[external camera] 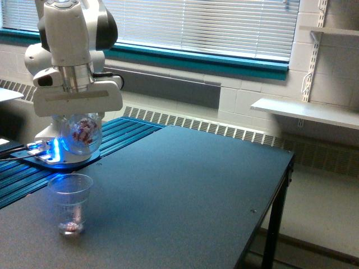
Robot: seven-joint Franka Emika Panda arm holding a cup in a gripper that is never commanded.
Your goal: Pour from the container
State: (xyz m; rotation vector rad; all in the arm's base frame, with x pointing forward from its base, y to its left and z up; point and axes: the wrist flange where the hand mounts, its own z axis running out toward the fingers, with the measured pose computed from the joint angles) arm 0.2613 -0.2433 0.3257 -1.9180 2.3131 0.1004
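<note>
The gripper (79,126) hangs over the near left part of the dark table (185,185), its jaws clamped on the container (82,135), a small clear smooth cup tipped so far over that its round face is turned toward the camera. Reddish, brownish and white pieces (84,130) show through its wall, bunched in the upper part. Directly below, apart from it and standing upright on the table, is a ridged cup (69,203), and a few reddish bits (69,226) lie at its bottom. Behind the gripper, further left, the arm's base (59,152) glows blue on a ribbed blue mat (120,131), and window blinds (207,25) and a white shelf (305,112) fill the far side of the room. The pour looks to be under way: some pieces are already down in the ridged cup while most sit in the container. The mouth of the container cannot be made out clearly, so how near the rest are to spilling is hard to say. The next move likely calls for a bit more tilt, done slowly, with the container's mouth kept squarely over the ridged cup so that light pieces do not bounce off its rim onto the table.
</note>
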